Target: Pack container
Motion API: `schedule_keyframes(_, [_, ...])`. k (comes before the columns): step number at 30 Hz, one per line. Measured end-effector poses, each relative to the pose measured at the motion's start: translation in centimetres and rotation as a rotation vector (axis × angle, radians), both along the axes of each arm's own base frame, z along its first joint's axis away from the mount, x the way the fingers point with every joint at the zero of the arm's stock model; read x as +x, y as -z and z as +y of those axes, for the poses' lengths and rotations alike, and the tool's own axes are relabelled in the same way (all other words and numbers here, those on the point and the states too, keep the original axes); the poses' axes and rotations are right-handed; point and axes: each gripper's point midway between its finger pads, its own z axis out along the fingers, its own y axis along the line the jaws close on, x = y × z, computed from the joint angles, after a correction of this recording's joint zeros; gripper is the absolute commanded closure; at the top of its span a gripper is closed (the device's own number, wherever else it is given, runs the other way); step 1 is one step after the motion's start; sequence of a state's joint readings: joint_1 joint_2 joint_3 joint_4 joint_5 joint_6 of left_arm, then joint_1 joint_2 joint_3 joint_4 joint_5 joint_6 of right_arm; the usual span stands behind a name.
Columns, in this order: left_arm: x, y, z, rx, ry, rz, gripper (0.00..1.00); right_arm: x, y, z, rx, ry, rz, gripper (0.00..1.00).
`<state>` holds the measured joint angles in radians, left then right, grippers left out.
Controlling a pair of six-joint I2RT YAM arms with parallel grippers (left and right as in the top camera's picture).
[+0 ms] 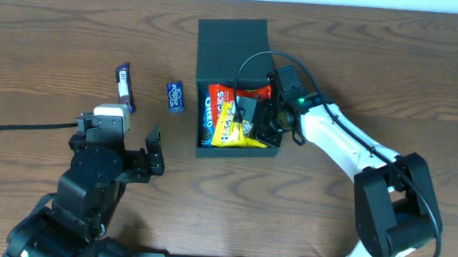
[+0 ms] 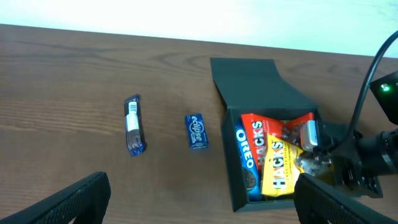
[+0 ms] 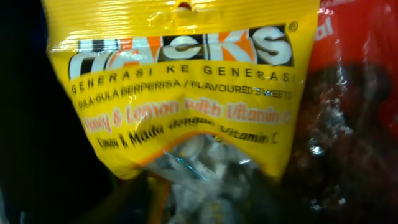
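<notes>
Container (image 1: 233, 41): light, stiff card with a floppy lid flap; best held by a side wall. Left end effector (image 1: 154, 152) fingers apart. Right end effector (image 1: 255, 118) inside at yellow packet (image 1: 240, 135); can't tell if clamped.

Noted on table (image 2: 74, 68): container (image 2: 255, 81) open, flap laid back. Found inside: Oreo pack (image 2: 244, 155) at left, yellow Hacks bag (image 2: 277, 167) beside it, red packet (image 2: 273, 126) behind. Seen left of container, apart: blue Eclipse pack (image 2: 196, 131), dark bar (image 2: 133, 124). In foreground, left end effector (image 2: 202, 190) spread wide.
</notes>
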<state>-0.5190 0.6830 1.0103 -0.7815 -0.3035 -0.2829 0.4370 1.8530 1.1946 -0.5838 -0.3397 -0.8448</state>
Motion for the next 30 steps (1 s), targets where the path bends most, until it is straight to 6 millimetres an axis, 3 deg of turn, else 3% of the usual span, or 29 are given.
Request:
schedule_keyframes(5, [0.0, 0.0, 0.0, 0.000, 0.000, 0.000, 0.05, 0.1, -0.7, -0.1, 0.004, 0.032, -0.004, 0.36])
schedule_keyframes(9, [0.0, 0.0, 0.0, 0.000, 0.000, 0.000, 0.05, 0.0, -4.8, 0.5, 0.083, 0.034, -0.071, 0.25])
schedule_keyframes(11, [0.0, 0.0, 0.0, 0.000, 0.000, 0.000, 0.05, -0.2, -8.0, 1.0, 0.145, 0.019, -0.128, 0.37])
schedule_keyframes(14, [0.0, 0.0, 0.0, 0.000, 0.000, 0.001, 0.05, -0.8, -12.3, 1.4, 0.228, 0.008, -0.207, 0.96])
schedule_keyframes(18, [0.0, 0.1, 0.0, 0.003, 0.000, 0.004, 0.05, -1.2, -15.2, 1.5, 0.286, 0.035, -0.248, 0.98])
schedule_keyframes(24, [-0.1, 0.2, 0.1, 0.005, -0.002, 0.006, 0.05, 0.8, -14.4, -1.1, 0.201, 0.291, -0.233, 0.98])
schedule_keyframes(30, [-0.1, 0.2, 0.1, 0.010, -0.001, 0.006, 0.05, 2.2, -11.9, -6.1, 0.115, 0.634, -0.125, 0.99])
